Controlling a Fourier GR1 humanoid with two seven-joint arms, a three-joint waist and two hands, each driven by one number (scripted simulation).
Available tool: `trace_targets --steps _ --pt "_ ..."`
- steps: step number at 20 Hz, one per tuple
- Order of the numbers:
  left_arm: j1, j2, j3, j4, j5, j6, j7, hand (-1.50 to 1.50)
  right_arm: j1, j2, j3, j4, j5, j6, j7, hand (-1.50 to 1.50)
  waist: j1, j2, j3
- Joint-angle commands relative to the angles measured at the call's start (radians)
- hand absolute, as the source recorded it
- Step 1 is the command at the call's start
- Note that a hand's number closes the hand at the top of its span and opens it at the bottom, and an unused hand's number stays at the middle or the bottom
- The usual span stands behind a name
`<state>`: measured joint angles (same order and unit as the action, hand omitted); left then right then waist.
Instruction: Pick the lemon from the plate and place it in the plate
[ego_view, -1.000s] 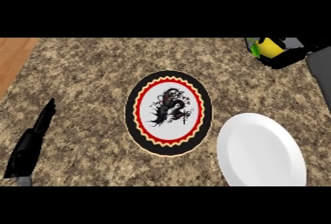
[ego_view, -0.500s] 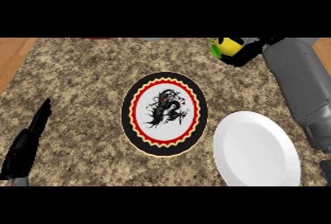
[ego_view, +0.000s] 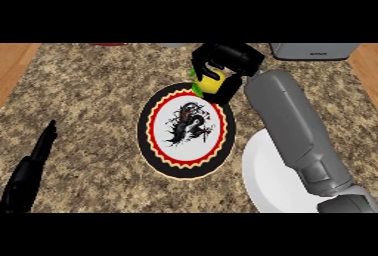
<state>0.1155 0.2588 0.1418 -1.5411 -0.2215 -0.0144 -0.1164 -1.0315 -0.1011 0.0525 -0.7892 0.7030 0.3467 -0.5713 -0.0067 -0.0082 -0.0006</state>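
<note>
My right hand (ego_view: 225, 62) is shut on the yellow lemon (ego_view: 211, 85), which shows below the curled fingers. It hovers over the far right rim of the patterned plate (ego_view: 159, 137), a black plate with a red ring and a dark figure in its white middle. A plain white plate (ego_view: 269, 175) lies at the lower right, partly hidden by my right forearm (ego_view: 295, 132). My left hand (ego_view: 29, 172) rests open at the lower left edge, fingers pointing up.
A grey appliance (ego_view: 314, 51) stands at the far right of the speckled counter (ego_view: 88, 100). A dark red object (ego_view: 109, 44) peeks in at the far edge. Wooden surface shows beyond both sides of the counter.
The right hand with the lemon has moved left and nearer, from the far right corner to the patterned plate's far rim. The forearm now crosses the white plate.
</note>
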Motion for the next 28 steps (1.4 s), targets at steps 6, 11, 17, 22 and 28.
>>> trace_targets --steps 6,11,17,22,28 --pt "-0.025 -0.032 -0.025 -0.031 -0.019 0.0 0.036 0.0 0.062 0.1 0.203 0.0 -0.007 -0.083 0.143 1.5 0.027 0.01 0.001" --pt "-0.077 -0.018 -0.01 0.063 -0.027 -0.001 0.01 0.0 0.104 0.101 0.239 0.062 -0.181 -0.101 0.257 1.5 0.034 0.013 0.0" --pt "-0.039 -0.028 -0.021 0.049 -0.042 -0.005 -0.053 0.0 0.08 0.101 0.447 0.158 -0.353 -0.266 0.305 -1.5 0.054 0.016 0.001" --pt "-0.048 -0.028 -0.026 -0.021 -0.033 -0.019 0.032 0.0 0.083 0.101 0.314 0.131 -0.486 -0.259 0.234 -1.5 0.043 0.014 0.002" --pt "-0.125 0.008 0.042 0.126 -0.003 -0.028 -0.039 0.0 0.018 0.072 0.113 0.212 -0.594 -0.284 0.242 -1.5 0.025 0.021 0.0"
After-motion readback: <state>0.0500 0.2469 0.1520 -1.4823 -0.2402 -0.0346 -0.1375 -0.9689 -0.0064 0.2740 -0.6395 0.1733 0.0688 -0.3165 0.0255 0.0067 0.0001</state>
